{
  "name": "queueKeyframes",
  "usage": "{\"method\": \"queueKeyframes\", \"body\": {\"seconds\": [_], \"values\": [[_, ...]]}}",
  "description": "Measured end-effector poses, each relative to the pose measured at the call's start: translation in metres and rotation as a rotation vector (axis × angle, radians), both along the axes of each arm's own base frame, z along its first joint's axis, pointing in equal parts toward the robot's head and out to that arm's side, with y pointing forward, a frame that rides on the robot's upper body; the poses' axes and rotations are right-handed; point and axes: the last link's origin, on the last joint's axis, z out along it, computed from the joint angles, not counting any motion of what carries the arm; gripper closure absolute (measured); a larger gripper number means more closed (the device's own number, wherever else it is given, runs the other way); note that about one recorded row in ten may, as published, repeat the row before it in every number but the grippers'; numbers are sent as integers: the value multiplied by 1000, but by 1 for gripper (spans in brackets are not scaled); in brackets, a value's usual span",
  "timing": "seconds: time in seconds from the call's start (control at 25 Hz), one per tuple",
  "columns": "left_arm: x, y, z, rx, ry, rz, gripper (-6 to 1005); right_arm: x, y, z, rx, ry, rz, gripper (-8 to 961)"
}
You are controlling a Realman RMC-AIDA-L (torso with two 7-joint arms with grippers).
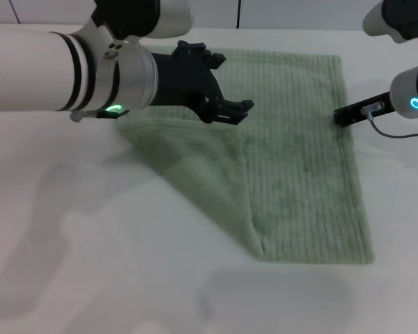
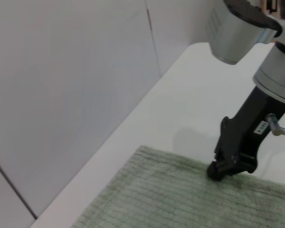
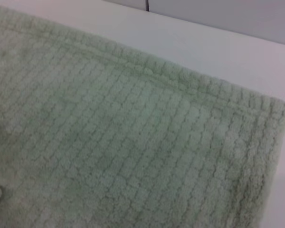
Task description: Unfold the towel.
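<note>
One white counter [image 1: 90,264] carries one towel [image 1: 299,181]: pale sage green, ribbed terry with a hemmed border, lying flat except for its left portion, which is folded over diagonally into a triangular flap. Two hands are present. Left hand [image 1: 231,110] hovers above the fold, fingers wide open and holding nothing. Right hand [image 1: 340,116] presses on the towel's right edge; finger state cannot be determined.

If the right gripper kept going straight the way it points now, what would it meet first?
Probably the towel. The right gripper points inward from the robot's right, its tip already at the towel's right edge, seemingly touching it. Pushing on would likely bunch that edge; height above the cloth is hard to judge.
</note>
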Motion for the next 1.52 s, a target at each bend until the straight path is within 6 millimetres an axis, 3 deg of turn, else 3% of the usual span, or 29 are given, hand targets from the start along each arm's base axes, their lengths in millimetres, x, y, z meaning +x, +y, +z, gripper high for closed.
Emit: {"method": "queueKeyframes", "body": {"seconds": [0.32,0.52,0.92,1.52], "values": [[3,2,-5,-27,14,-6,154,-1,1,0,-1,-1,2,953],[4,8,-23,-96,38,44,154,-1,0,0,-3,-1,0,953],[-2,19,-46,-75,84,153,153,-2,1,0,-4,0,3,953],[-7,27,-70,-66,112,230,147,-4,2,1,-2,0,8,953]]}}
